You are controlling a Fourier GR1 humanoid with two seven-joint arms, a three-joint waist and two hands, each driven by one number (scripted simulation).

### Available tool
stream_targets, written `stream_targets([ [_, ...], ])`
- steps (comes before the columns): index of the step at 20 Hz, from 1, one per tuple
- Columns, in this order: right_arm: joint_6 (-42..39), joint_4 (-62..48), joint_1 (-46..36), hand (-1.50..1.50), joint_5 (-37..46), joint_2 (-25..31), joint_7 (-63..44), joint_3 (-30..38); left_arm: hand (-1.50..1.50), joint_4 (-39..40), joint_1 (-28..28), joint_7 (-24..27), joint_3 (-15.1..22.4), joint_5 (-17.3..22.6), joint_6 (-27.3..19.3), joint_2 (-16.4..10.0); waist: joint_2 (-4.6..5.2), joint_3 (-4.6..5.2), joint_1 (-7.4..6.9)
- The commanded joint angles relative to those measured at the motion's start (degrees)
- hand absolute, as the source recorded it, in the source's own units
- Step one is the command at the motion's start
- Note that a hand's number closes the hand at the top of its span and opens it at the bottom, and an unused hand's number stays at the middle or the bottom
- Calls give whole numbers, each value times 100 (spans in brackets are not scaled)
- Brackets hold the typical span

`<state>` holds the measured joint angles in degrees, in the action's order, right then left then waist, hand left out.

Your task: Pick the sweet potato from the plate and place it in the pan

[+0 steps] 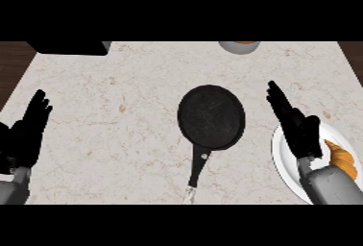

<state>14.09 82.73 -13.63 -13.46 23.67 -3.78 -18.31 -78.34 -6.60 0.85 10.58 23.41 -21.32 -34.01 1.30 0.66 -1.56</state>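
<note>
Our right hand [301,132] is open, its fingers straight and pointing away from us, and it holds nothing. It hovers over the left part of the white plate [282,162] at the right edge of the marble counter [127,144]. The sweet potato [342,158] lies on that plate beneath the hand, hidden by it, so we judge that the pick has not begun. To do it well, we should lower the hand onto the sweet potato and curl fingers and thumb across its narrow width rather than along its length. The black frying pan [211,117] sits to the left at the counter's middle, handle toward us, so the carry looks short. Our left hand [27,132] rests open at the left edge, well apart.
</note>
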Motion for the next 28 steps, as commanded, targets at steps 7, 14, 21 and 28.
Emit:
stream_targets([
  [7,-199,-1145,-21,-150,648,1835,387,1117,0,-372,359,-25,759,-655,195,-73,-18,-11,211],
  [14,122,-1263,1683,-150,-851,1429,-50,2634,0,-944,929,-142,850,-793,108,-132,-168,-68,255],
  [21,-1187,-1065,1625,-150,-298,2785,-454,2217,0,-802,856,-209,998,-1087,0,115,-149,-57,214],
  [28,-2509,-1630,141,-150,-290,2979,-1215,1790,0,-1012,634,-549,1171,-1414,-57,360,-113,-68,56],
])
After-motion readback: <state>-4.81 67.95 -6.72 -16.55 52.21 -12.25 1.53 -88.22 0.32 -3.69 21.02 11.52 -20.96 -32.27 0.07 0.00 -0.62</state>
